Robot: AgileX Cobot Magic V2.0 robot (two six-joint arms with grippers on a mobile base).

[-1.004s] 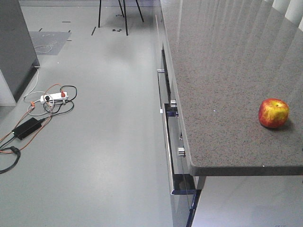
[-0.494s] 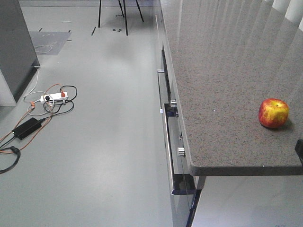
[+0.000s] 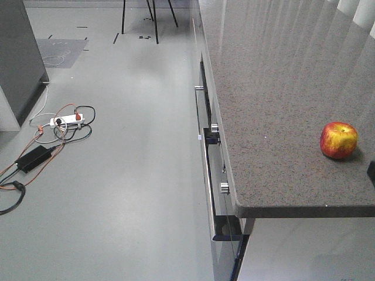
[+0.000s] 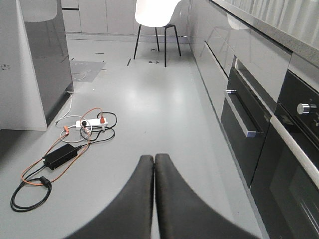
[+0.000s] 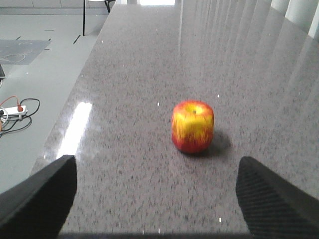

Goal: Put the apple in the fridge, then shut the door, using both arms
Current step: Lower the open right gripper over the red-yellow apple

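Note:
The apple (image 3: 338, 140) (image 5: 193, 125), red with yellow patches, stands upright on the speckled counter (image 3: 275, 88) near its front right. My right gripper (image 5: 155, 160) is open, low over the counter and short of the apple, which lies ahead between the lines of the two fingers without touching them. Only a dark sliver of that gripper (image 3: 371, 173) shows in the front view. My left gripper (image 4: 154, 157) is shut on nothing, hanging over the floor. The dark grey fridge (image 3: 20, 58) (image 4: 45, 55) stands at the far left; its door and inside cannot be made out.
A power strip (image 3: 65, 120), a black adapter (image 3: 35, 157) and looping cables lie on the floor left of centre. Oven fronts with knobs and bar handles (image 4: 241, 117) line the counter's side. A white chair (image 4: 155, 12) stands at the back.
A dark part of my right gripper has come in at the right edge of the front view and crept up toward the apple. The apple has not moved.

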